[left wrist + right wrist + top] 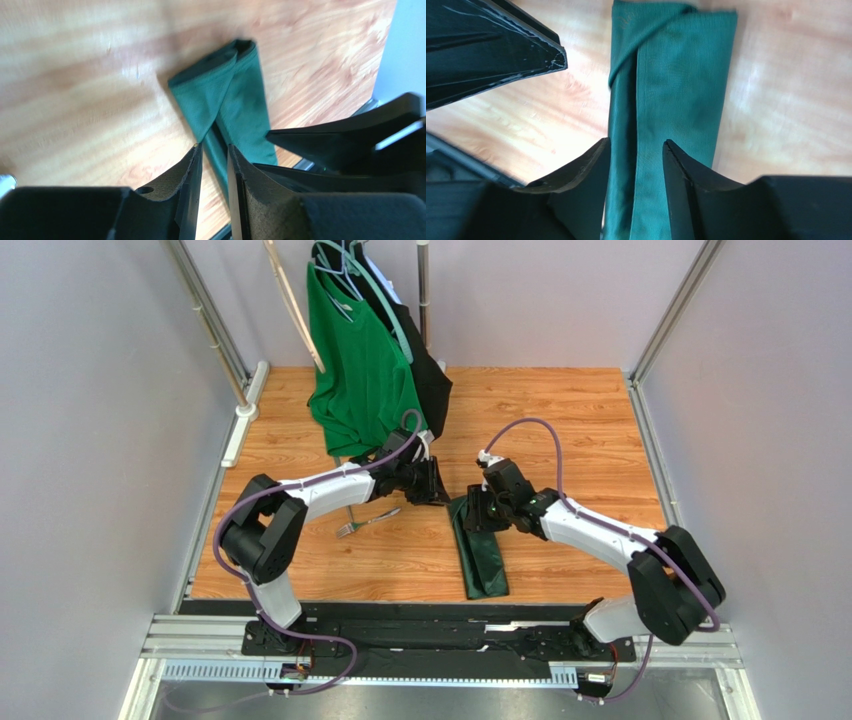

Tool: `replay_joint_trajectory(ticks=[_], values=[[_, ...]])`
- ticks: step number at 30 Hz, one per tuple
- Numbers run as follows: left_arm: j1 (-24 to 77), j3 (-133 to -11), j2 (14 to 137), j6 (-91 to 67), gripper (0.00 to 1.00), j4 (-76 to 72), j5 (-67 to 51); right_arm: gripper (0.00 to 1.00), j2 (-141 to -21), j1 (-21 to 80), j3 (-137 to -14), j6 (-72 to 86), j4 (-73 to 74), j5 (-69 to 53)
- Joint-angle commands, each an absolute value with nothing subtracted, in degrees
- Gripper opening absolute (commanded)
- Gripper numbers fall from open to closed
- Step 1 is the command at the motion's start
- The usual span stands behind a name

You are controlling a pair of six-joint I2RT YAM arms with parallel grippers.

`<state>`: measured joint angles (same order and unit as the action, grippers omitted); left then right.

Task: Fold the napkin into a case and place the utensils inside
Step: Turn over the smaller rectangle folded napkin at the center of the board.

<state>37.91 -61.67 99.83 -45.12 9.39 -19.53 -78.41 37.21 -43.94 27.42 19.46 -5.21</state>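
Black left hand [214,147]: fingers narrowly parted, pinching nothing. Right hand [637,145]: spread wider, empty. Both hover over the far end of the dark green case [478,558], lying flat mid-tabletop [580,420]. Well left of it lie the utensils [365,521]. Judgement: folding looks done. Next: close the right hand at the case's far end.

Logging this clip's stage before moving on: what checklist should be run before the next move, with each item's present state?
1. Case folded narrow, flat on the table: ok.
2. Left gripper free of cloth, jaws apart: ok.
3. Right gripper jaws apart over the case: ok.
4. Right fingertips clear of the cloth: cannot tell.
5. Fork inside the case: not ok; it lies on the table by the left arm.
6. Which end of the case opens: cannot tell.
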Motion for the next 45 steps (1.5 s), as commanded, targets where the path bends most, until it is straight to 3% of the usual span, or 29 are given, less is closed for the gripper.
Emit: replay_joint_trajectory(ticks=[1, 14, 22, 25, 26, 28, 31, 37, 45], values=[[37.8, -65.2, 102.6, -41.9, 0.32, 11.4, -19.5, 0.43, -83.3, 39.4, -47.7, 22.3, 15.6, 2.3], [37.7, -64.4, 105.1, -42.6, 0.30, 9.2, -20.3, 0.30, -91.0, 46.0, -50.8, 20.4, 19.4, 11.8], [37.8, -63.5, 104.9, -42.8, 0.30, 8.4, -20.7, 0.29, -96.0, 47.9, -52.5, 20.4, 21.2, 14.9], [37.9, -63.0, 105.8, -43.4, 0.28, 7.9, -21.4, 0.19, -96.8, 48.2, -52.9, 20.7, 21.4, 15.0], [37.9, -62.7, 106.1, -43.6, 0.26, 7.5, -21.7, 0.11, -96.9, 48.2, -53.2, 20.7, 21.4, 15.0], [38.1, -61.0, 105.9, -44.4, 0.26, 5.4, -21.9, 0.07, -96.5, 48.2, -53.3, 20.7, 21.7, 15.6], [38.8, -60.4, 106.3, -44.3, 0.33, 4.8, -21.6, 0.00, -95.4, 48.2, -54.0, 20.7, 22.4, 16.2], [39.3, -59.9, 107.8, -45.0, 0.39, 2.9, -22.1, 0.00, -94.0, 48.2, -56.1, 20.8, 24.4, 15.8], [39.8, -58.3, 108.4, -46.7, 0.29, 0.8, -21.3, 0.00, -92.8, 47.9, -57.8, 24.6, 24.8, 10.3]])
